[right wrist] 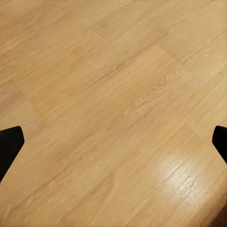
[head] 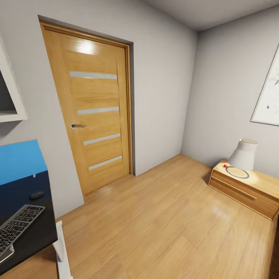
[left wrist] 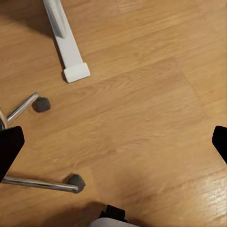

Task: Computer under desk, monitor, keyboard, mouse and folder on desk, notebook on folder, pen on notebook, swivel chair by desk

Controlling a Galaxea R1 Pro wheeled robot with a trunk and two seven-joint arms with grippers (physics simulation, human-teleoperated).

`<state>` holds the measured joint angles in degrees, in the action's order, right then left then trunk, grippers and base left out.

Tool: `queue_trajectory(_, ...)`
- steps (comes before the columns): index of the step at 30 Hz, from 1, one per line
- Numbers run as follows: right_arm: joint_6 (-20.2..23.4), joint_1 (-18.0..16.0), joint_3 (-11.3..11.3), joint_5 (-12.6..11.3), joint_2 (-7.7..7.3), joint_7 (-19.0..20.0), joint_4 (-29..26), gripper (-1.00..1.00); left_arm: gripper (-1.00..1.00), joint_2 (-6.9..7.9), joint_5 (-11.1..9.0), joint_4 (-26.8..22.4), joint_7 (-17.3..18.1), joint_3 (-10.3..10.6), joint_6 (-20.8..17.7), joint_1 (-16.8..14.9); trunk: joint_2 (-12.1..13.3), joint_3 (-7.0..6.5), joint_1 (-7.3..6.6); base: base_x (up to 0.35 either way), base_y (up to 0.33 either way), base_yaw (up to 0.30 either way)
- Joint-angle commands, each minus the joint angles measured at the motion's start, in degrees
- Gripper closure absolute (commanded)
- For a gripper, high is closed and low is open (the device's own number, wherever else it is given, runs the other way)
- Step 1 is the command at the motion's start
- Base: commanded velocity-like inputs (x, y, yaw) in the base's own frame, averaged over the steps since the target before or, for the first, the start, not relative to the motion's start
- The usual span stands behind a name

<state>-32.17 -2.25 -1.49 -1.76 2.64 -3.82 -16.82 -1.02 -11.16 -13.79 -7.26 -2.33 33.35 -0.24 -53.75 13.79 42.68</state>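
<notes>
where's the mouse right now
In the head view the mouse sits on the black desk at the lower left, just beyond the keyboard and below the blue back panel.

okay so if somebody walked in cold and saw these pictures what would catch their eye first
Probably the tall wooden door with pale glass strips, closed in the far wall. Next, the bright blue back panel of the black desk at the lower left, with the keyboard and mouse on it.

Your left end effector points straight down, its two dark fingertips spread wide at opposite edges of the left wrist view with nothing between them. Your right end effector points down likewise, fingertips equally far apart and empty.
</notes>
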Motion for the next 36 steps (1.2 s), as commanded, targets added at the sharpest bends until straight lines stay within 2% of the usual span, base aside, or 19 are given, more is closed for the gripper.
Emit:
queue_trajectory(1, -0.2, 0.0, -0.2, -0.2, 0.0, -0.2, 0.0, -1.0, -1.0, -0.03, 0.1, 0.0, 0.0, -0.2, 0.1, 0.0, 0.0, 0.07, 0.01, 0.045, 0.0, 0.0)
queue_trajectory(36, -0.2, 0.0, -0.2, -0.1, 0.0, -0.2, 0.0, -1.0, -1.0, -0.03, 0.1, 0.0, 0.0, -0.2, 0.2, 0.0, 0.0, 0.07, 0.01, 0.004, 0.0, 0.0)
